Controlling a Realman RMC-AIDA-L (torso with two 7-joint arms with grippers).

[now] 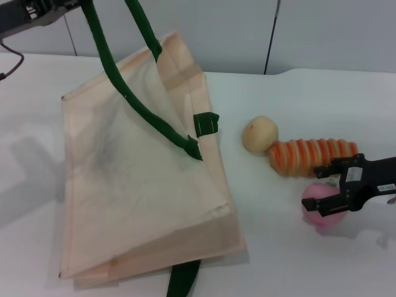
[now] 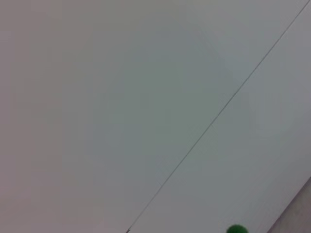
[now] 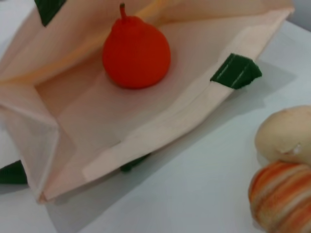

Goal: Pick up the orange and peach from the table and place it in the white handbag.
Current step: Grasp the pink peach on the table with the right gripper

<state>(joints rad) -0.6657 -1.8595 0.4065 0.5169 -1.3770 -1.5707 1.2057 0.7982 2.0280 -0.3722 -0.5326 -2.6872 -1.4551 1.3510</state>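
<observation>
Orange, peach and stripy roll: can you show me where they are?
orange [image 3: 136, 53], right wrist view, middle of its round body, inside the bag.
peach [image 1: 320, 213], head view, its pink side.
stripy roll [image 1: 309, 153], head view, its middle.

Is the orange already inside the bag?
Yes, the orange sits inside the open bag, as the right wrist view shows.

Beige ball [image 1: 260, 134] touching, it seems, striped roll [image 1: 311, 155].

I see the orange [image 3: 136, 52] resting inside the open white handbag [image 3: 160, 116], with a beige ball [image 3: 286, 135] touching a striped roll [image 3: 282, 196] at four o'clock.
</observation>
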